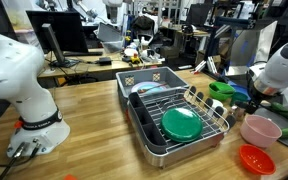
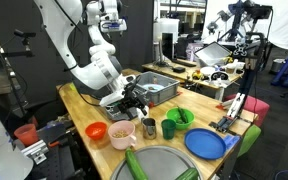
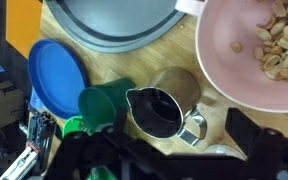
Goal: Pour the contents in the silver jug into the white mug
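Observation:
The silver jug (image 3: pixel 156 110) stands upright on the wooden table, spout to the left and handle (image 3: pixel 194 126) to the lower right; its inside looks dark. In an exterior view the jug (image 2: pixel 149 127) stands between a pink bowl and a green cup. My gripper (image 3: pixel 164 155) hangs open just above and behind it, with its dark fingers (image 3: pixel 250 130) wide apart and nothing between them. In an exterior view the gripper (image 2: pixel 136 103) hovers low beside the jug. A pale rounded rim (image 3: pixel 219 152) shows by the gripper body; I cannot tell whether it is the white mug.
A green cup (image 3: pixel 106 100) stands near the jug's left side. Nearby are a blue plate (image 3: pixel 56 75), a pink bowl (image 3: pixel 234 70) of peanuts and a large steel tray (image 3: pixel 119 25). A red bowl (image 2: pixel 96 131) and a dish rack (image 1: pixel 179 115) stand further off.

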Controlling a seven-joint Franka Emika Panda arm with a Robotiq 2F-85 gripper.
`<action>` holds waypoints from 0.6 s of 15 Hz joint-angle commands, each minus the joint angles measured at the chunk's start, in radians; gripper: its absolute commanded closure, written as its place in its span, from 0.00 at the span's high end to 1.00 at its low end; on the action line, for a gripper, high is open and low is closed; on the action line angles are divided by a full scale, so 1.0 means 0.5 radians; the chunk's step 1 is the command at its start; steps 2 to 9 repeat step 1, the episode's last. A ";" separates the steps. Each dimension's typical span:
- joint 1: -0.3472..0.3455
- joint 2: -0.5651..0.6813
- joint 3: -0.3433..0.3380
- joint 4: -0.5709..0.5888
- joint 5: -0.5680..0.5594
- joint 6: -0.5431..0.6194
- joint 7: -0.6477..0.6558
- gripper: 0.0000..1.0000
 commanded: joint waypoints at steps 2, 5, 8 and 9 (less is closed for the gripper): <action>0.000 0.000 0.000 0.000 0.000 0.000 0.000 1.00; 0.000 0.000 0.000 0.000 0.000 0.000 0.000 1.00; 0.000 0.000 0.000 0.000 0.000 0.000 0.000 1.00; 0.000 0.000 0.000 0.000 0.000 0.000 0.000 1.00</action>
